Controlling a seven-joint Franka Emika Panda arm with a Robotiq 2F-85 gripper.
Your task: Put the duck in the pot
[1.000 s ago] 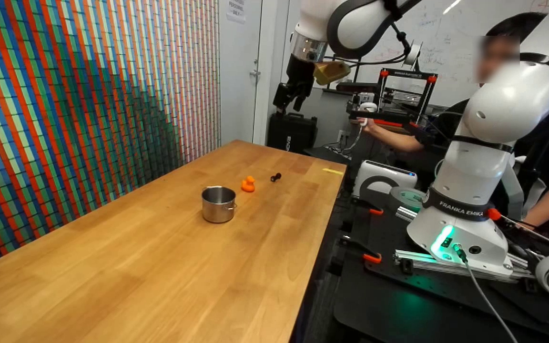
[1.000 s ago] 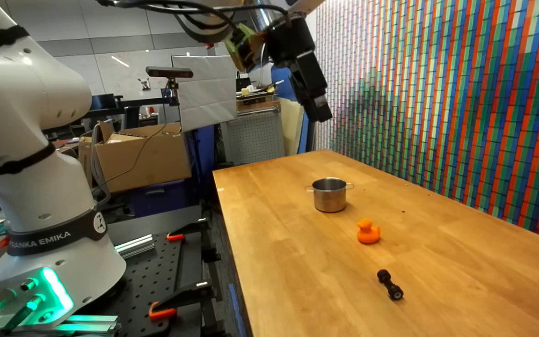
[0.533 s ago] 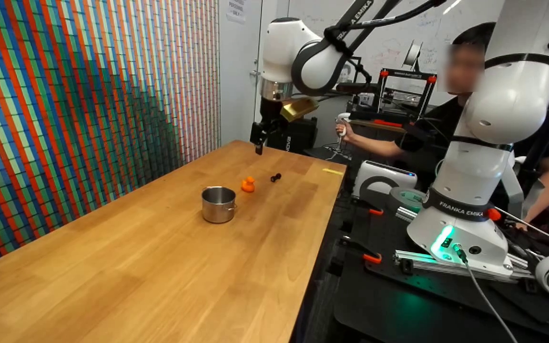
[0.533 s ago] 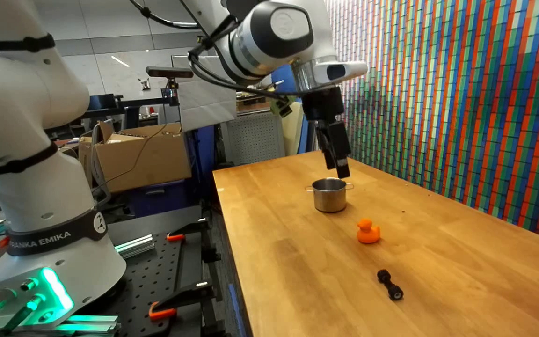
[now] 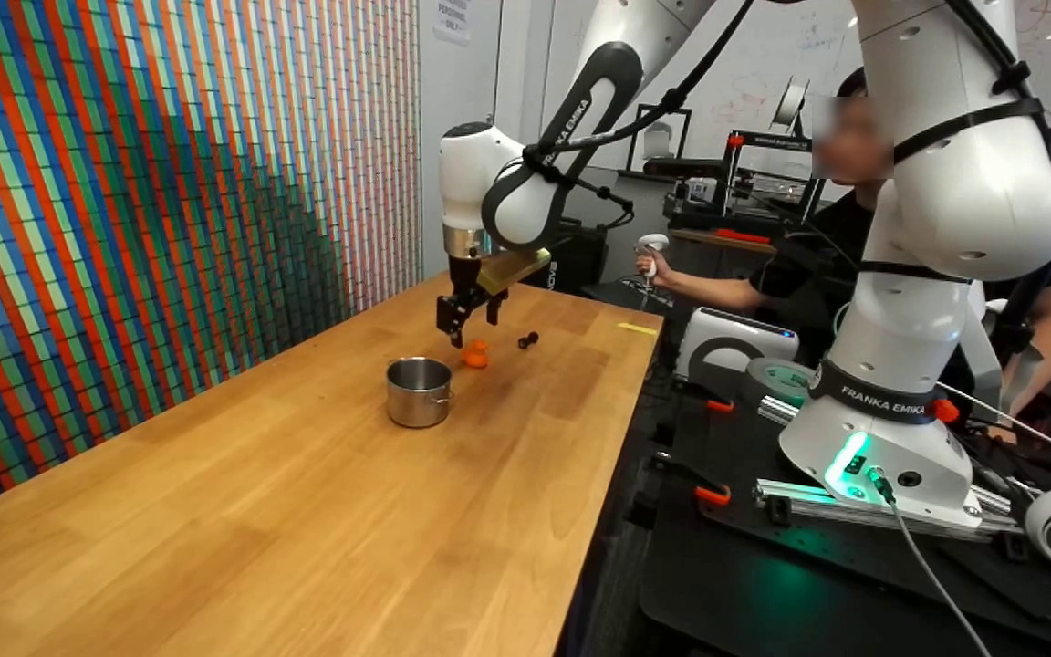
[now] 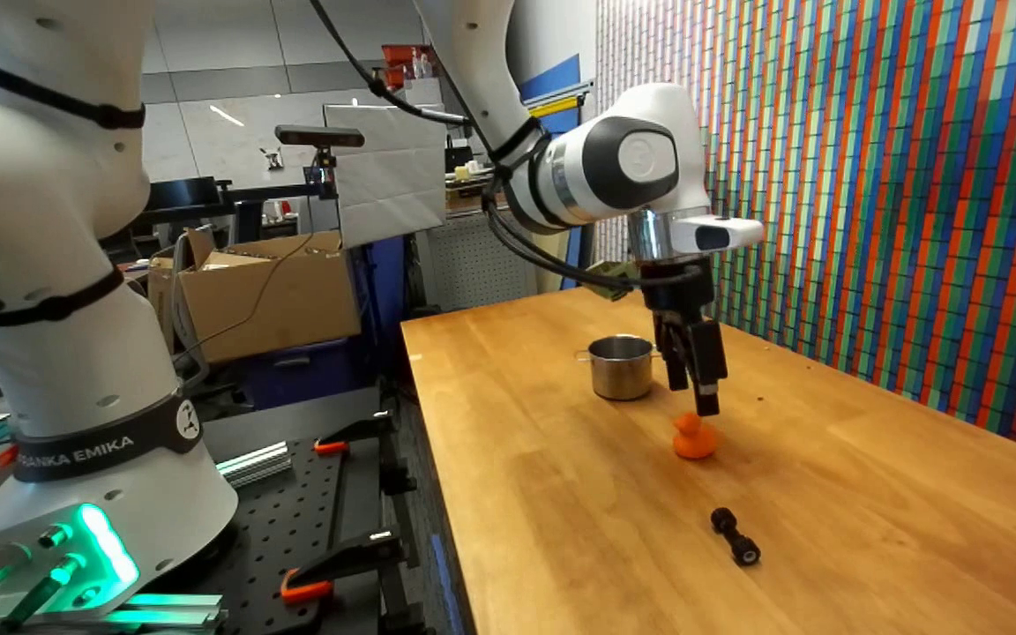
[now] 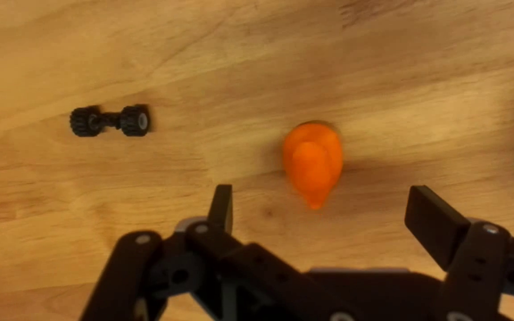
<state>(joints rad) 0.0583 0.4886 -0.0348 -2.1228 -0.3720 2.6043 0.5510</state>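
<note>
The orange toy duck (image 7: 312, 160) is being supported upright on the table (image 5: 352, 511), between the steel pot (image 6: 621, 379) and a pair of black toy wheels on an axle (image 7: 110, 120). Just above the duck, in both exterior views, the hand (image 5: 475, 332) is being held pointing down, spread wide and carrying nothing; how much gap is being left beneath is hard to tell. In the wrist view the fingers (image 7: 435, 223) are being held to either side of the duck's line, presumably so that its flanks can be pinched, since the hand's base is being faced by the beak. A grasp, then, is probably being prepared. By the wide spread, room is likely being allowed for error in aim, while the wheels are being left outside it. The pot is being presented mouth up, so a lift above the rim seems called for; if carried low, the duck could be knocked against its side. Behind, a white controller (image 5: 651, 245) is being gripped by a person (image 5: 854, 212), apparently so that the hand can be steered.
</note>
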